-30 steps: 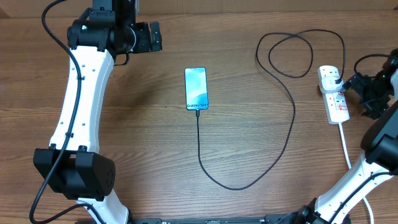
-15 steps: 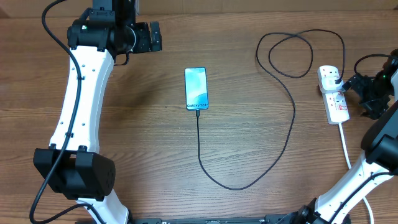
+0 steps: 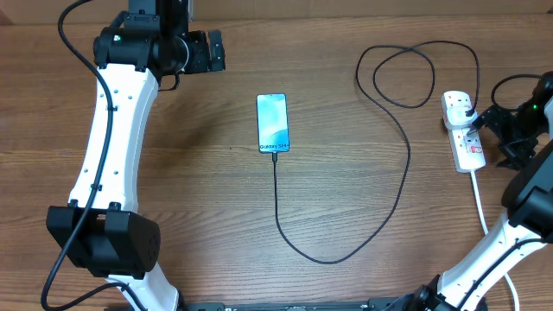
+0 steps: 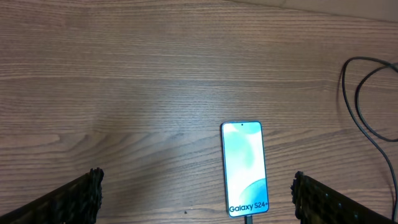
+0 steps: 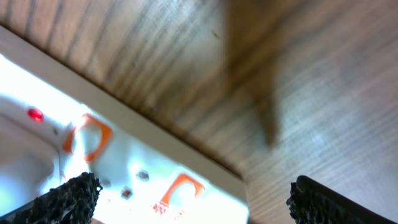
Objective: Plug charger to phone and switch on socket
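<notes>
**Charger (image 3: 276, 194) meets phone (image 3: 272, 122); both grippers wide and empty**

The phone lies flat near the middle of the table (image 3: 346, 199), screen up and lit, its text at the near end. The charger's thin black cable touches the phone's near edge. From there it runs toward the robot, curves round to the right and climbs to the far side. It makes a loop there and ends in a white plug seated in the far end of the socket (image 3: 464, 138). Whether the tip is fully home in the phone cannot be told.

The socket lies at the right edge of the table, its white cord (image 3: 478, 199) trailing toward the robot.

The left gripper (image 3: 218, 50) hangs above the far left of the table, well apart from the phone, jaws spread wide with nothing between them. Its wrist view shows the phone (image 4: 244, 168) ahead, between the two fingers (image 4: 74, 199).

The right gripper (image 3: 488, 130) hovers just beside the socket, jaws likewise fully apart and holding nothing. Its blurred wrist view shows the socket (image 5: 124, 162) close below, with orange-red markings and a small red dot at left. The switch position cannot be told.
</notes>
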`<act>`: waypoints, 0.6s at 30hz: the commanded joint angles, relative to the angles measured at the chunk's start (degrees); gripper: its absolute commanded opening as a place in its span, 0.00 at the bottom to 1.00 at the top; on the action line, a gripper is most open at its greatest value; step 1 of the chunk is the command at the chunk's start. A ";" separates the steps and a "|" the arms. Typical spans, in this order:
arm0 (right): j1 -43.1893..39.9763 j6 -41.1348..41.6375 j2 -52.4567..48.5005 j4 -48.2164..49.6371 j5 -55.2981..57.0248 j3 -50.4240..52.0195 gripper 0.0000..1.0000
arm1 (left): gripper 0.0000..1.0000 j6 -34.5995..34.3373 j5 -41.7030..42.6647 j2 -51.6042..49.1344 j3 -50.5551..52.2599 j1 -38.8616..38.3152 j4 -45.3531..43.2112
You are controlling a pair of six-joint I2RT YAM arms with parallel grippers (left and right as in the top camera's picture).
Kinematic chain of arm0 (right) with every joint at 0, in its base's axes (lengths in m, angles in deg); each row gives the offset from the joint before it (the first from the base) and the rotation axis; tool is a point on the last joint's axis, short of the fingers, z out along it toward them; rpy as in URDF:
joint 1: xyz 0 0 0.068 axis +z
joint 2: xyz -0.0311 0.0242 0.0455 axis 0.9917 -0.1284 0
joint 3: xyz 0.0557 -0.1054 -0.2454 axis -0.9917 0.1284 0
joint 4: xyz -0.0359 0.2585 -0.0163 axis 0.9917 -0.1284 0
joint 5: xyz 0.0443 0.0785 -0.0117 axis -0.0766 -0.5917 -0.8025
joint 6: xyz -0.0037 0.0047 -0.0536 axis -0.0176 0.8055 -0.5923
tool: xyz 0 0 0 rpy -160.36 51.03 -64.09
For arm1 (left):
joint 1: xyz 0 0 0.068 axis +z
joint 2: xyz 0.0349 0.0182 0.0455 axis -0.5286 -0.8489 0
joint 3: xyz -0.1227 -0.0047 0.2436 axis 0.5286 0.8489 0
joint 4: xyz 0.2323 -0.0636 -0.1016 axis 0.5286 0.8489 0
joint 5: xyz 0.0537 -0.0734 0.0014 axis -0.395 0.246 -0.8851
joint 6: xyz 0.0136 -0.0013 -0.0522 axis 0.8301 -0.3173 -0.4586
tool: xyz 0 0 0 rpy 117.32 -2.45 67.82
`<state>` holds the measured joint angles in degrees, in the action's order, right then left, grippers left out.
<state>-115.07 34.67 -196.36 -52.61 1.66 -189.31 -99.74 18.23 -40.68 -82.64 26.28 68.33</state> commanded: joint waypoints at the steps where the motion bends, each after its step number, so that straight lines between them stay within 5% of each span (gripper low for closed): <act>1: -2.32 3.56 4.33 -1.66 2.71 -4.70 1.00 | 1.00 -1.01 -0.57 -0.24 0.17 -0.39 -0.09; 11: -2.01 8.83 26.16 -13.27 0.63 -5.16 1.00 | 1.00 -1.01 -0.57 -0.24 0.17 -0.39 -0.09; 18: 11.19 7.91 48.33 -14.23 3.30 3.02 1.00 | 1.00 -1.01 -0.57 -0.24 0.17 -0.39 -0.09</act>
<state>-109.21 41.99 -155.77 -66.47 3.59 -189.66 -99.74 18.05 -40.68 -82.64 26.28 68.35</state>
